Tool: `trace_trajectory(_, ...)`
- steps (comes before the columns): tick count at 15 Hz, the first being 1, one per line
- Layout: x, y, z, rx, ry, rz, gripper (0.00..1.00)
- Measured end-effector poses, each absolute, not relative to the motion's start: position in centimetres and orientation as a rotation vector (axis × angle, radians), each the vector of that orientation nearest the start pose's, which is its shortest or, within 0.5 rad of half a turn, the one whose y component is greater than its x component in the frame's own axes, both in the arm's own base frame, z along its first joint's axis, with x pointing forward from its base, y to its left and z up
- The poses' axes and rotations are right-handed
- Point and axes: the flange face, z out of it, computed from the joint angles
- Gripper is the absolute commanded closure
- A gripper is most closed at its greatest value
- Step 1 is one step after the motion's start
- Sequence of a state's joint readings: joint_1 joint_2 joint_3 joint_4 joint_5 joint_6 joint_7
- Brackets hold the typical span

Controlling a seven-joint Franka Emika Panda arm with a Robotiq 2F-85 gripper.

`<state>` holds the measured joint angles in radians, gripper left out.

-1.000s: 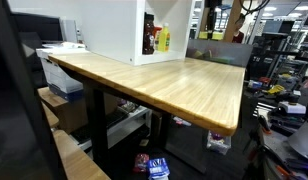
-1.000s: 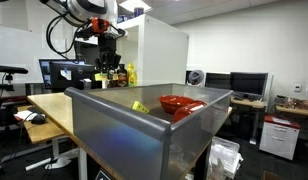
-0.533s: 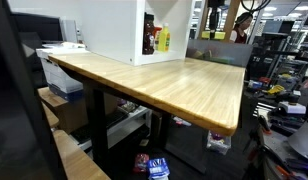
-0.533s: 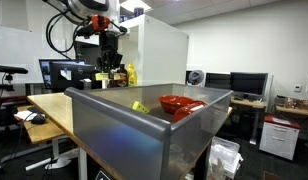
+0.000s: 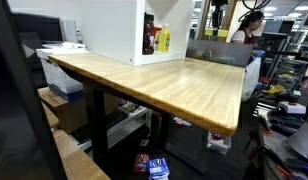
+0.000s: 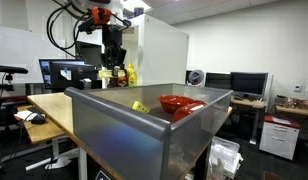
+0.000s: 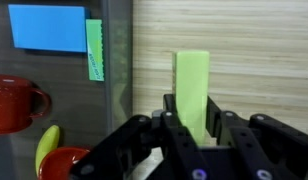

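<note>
Pincer observed closed on a pale green block: one dark finger is pressed to each long side of it, and nothing else is gripped. The block is seen as a plain, flat-faced rectangular bar of uniform light green with square corners, and no marking is noted on the face shown. It is held between the fingers with its lower part hidden behind them, and its free end projects straight out past the fingertips. It is carried clear above the wooden table top, whose pale grain is seen behind it. To one side of the pincer in the wrist view a grey bin is recorded. It contains a red mug, a red bowl and a yellow-green object. Beyond these, a blue sheet and a narrow green strip are noted. Dark marks are visible on the strip but are too small to be read. In an exterior view the pincer is seen raised over the table behind the bin, with a yellow bottle just beside it. The bottle's label cannot be read, but the block can be made out there.
</note>
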<state>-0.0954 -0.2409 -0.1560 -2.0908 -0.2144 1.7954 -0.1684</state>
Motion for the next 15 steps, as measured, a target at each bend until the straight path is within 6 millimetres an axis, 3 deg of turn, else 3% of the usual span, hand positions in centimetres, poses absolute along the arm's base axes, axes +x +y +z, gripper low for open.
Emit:
trace_trajectory(5,45.2,-17.6,53.6,-3.288,0.163,0.105,0.93)
trace_trajectory(15,45.0,-21.4,53.7,-3.274,0.366,0.084,0.93)
